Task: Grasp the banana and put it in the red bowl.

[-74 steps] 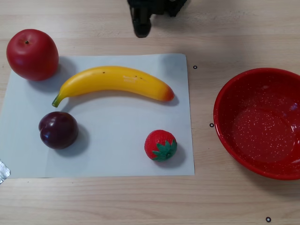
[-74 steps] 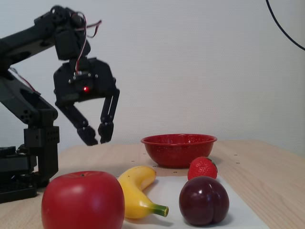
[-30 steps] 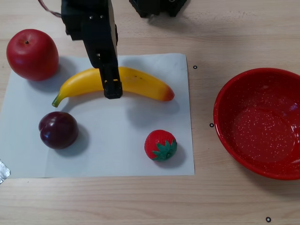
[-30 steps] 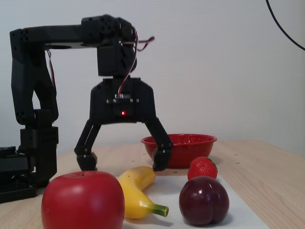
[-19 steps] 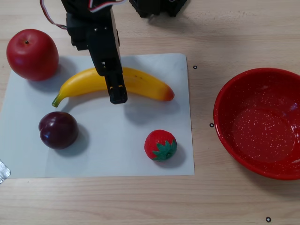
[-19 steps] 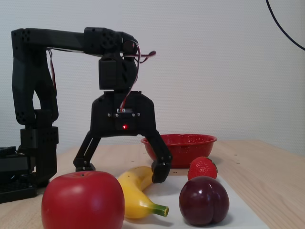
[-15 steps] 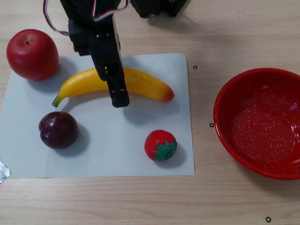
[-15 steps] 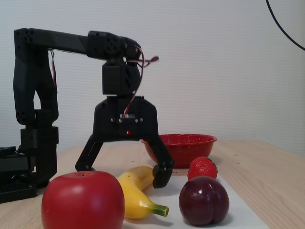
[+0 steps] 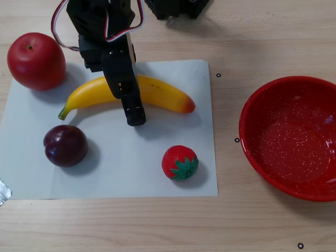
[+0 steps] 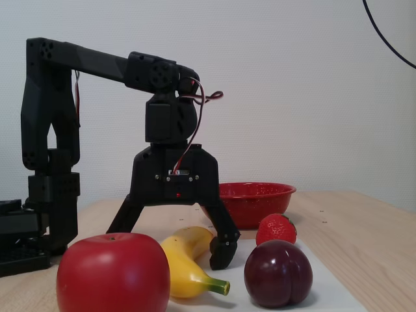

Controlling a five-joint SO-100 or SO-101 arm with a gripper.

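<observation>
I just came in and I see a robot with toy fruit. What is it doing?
The black robot arm is reaching down over the banana. Its gripper is open, with one finger on each side of the banana, which lies on a white sheet of paper. It has not grabbed it yet. The red bowl sits empty off to the right in the other view. An apple, a plum and a strawberry sit nearby, untouched.

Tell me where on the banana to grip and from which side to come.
Grip the banana at its thick middle, coming straight down from above. It lies flat on the white paper, so the open gripper can straddle its narrow width; the tapered ends would likely slip.
</observation>
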